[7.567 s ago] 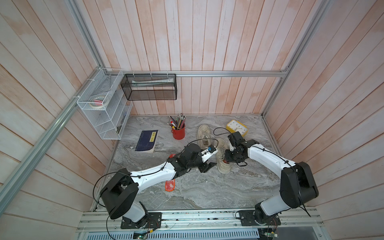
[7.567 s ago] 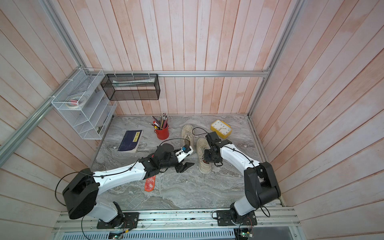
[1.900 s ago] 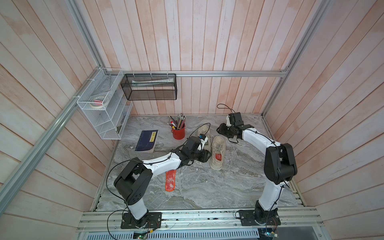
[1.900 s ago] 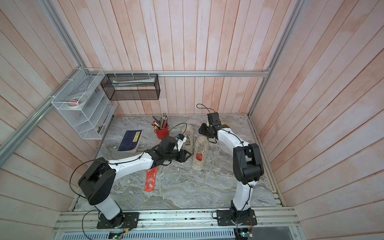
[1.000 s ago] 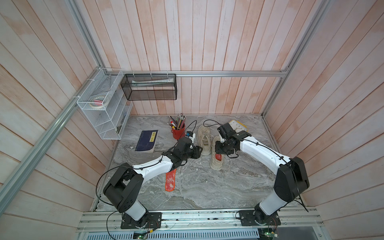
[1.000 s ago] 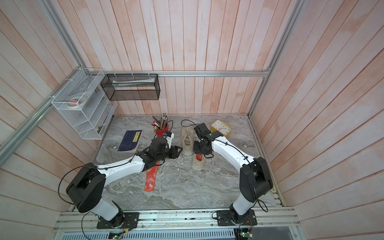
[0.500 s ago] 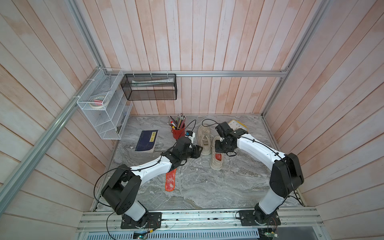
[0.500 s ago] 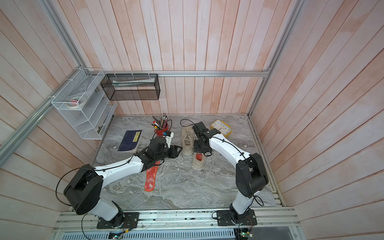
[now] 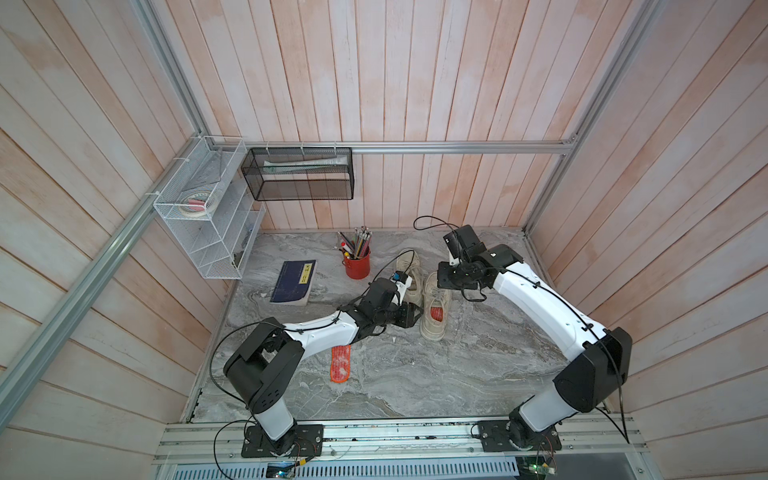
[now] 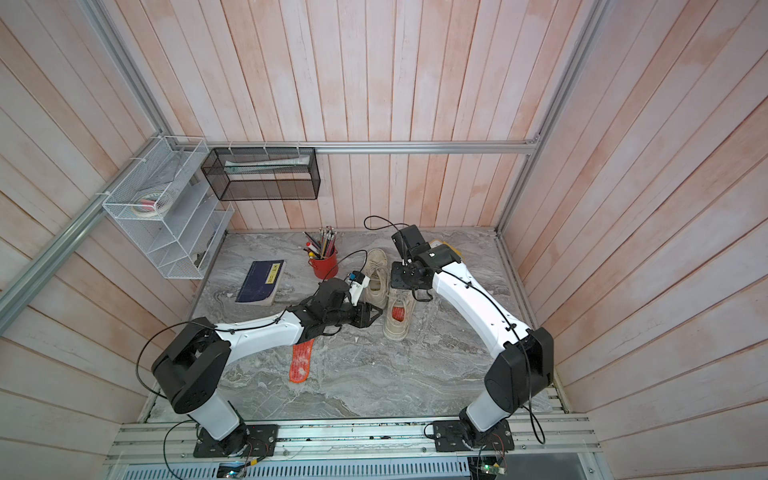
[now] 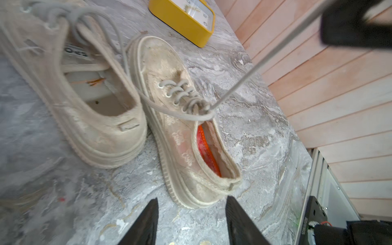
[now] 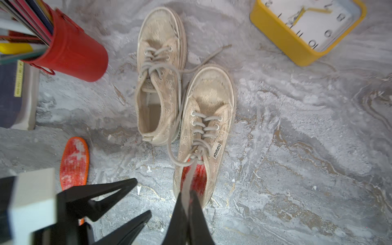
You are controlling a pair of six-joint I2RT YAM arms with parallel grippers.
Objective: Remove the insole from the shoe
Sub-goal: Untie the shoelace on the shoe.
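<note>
Well, the right gripper (image 12: 187, 203) is pinched tight on the lace (image 11: 254, 67) of the shoe (image 12: 203, 127), and the lace is pulled straight. The orange insole (image 11: 204, 146) sits inside that shoe, at its heel end. The left gripper (image 11: 192, 201) is open just by the shoe's heel, maybe not touching; the view is blurry. A second shoe (image 12: 157, 95) lies right beside the shoe, with a loose insole (image 12: 74, 161) farther off.
</note>
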